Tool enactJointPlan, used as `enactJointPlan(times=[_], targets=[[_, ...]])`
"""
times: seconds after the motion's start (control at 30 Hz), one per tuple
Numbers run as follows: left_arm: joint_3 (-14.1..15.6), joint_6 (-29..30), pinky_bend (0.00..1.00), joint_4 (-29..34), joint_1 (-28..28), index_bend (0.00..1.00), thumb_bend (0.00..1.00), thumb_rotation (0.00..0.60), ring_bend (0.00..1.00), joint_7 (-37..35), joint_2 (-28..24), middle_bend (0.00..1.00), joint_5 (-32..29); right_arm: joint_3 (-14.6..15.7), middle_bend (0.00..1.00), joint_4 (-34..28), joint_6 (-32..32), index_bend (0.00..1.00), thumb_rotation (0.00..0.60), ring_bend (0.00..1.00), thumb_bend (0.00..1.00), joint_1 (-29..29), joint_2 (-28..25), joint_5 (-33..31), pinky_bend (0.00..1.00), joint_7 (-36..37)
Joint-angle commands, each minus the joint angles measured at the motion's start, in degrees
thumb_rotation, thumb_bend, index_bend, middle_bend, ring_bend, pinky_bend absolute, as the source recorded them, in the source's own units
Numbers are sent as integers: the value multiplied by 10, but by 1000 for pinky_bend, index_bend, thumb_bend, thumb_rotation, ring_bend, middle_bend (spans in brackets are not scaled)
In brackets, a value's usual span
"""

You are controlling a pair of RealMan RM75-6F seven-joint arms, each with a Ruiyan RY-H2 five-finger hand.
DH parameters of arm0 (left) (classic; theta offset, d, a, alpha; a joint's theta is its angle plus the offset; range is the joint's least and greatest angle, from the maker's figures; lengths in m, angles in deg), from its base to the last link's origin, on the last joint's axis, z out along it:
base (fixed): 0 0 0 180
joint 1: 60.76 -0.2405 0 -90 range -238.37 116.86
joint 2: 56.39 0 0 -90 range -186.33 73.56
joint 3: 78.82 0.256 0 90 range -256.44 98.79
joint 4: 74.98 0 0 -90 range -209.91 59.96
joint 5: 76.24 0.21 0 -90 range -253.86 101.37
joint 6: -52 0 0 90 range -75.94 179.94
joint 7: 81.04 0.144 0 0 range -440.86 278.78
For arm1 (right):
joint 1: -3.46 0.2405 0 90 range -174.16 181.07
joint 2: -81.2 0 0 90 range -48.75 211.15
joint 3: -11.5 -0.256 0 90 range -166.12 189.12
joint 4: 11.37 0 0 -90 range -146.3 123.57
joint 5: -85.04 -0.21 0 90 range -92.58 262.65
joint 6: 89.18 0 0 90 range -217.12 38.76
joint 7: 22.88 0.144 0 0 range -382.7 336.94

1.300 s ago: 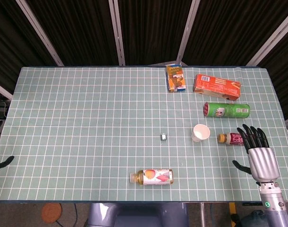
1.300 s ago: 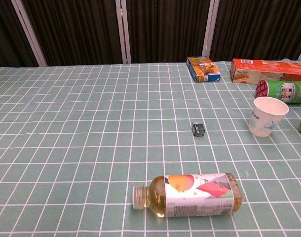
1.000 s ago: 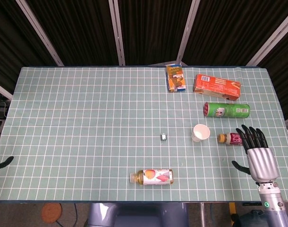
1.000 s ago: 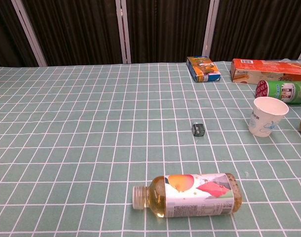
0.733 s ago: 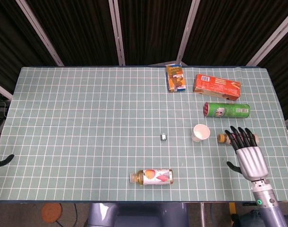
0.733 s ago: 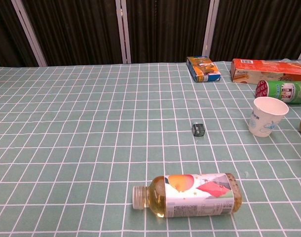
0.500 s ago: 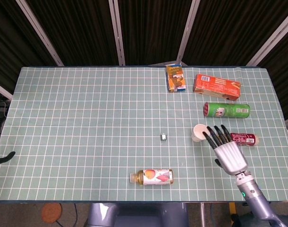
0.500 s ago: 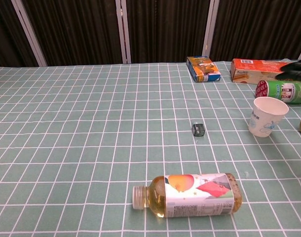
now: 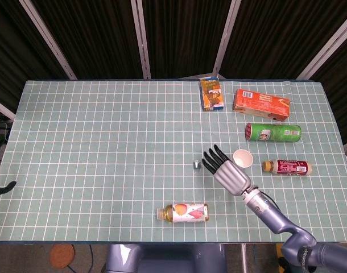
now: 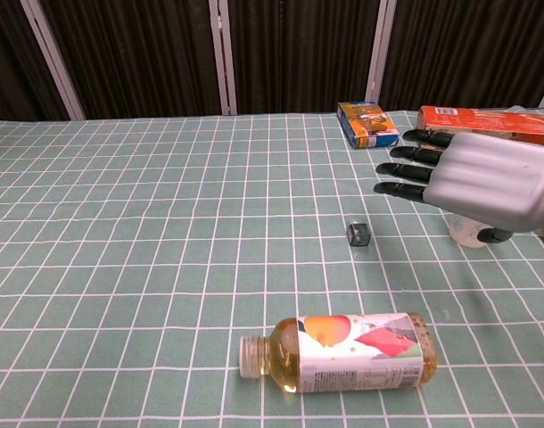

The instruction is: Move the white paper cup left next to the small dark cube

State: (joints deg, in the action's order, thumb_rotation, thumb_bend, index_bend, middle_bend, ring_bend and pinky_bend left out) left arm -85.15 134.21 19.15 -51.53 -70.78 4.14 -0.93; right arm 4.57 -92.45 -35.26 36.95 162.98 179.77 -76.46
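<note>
Fingers (image 10: 406, 168) spread, empty — right hand (image 10: 486, 185) hiding most of white paper cup (image 9: 242, 158).

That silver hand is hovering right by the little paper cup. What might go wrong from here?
The right hand, open with its fingers spread, is close to the upright white paper cup; a clumsy touch might tip or crush it. Its fingertips reach toward the small dark cube, so a sweep left may knock the cube away. The lying red-labelled bottle beside the cup might roll if bumped.
</note>
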Motion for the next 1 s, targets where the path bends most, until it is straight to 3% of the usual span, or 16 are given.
enactJointPlan(times=[0.03, 0.37, 0.7, 0.83, 1.0], targets=[[0, -2, 0, -1, 0, 0, 60, 600, 0, -2, -1, 0, -1, -3, 0, 31, -30, 38, 600, 0, 0, 15, 25, -28, 0, -81], [-1, -12, 0, -3, 2, 0, 61, 600, 0, -6, -2, 0, -6, 0, 0, 40, -39, 35, 600, 0, 0, -4, 34, -129, 0, -215], [0, -16, 0, -1, 4, 0, 60, 600, 0, 1, 0, 0, -3, 29, 8, 92, -23, 35, 600, 0, 0, 0, 52, -146, 0, -263], [0, -16, 0, -1, 4, 0, 59, 600, 0, -1, 1, 0, -1, 39, 129, 112, -16, 65, 600, 7, 22, 5, 57, -138, 70, -254], [0, -18, 0, -3, 5, 0, 59, 600, 0, -2, 2, 0, -1, 58, 312, 134, -6, 200, 600, 149, 134, 16, 58, -96, 257, -199]])
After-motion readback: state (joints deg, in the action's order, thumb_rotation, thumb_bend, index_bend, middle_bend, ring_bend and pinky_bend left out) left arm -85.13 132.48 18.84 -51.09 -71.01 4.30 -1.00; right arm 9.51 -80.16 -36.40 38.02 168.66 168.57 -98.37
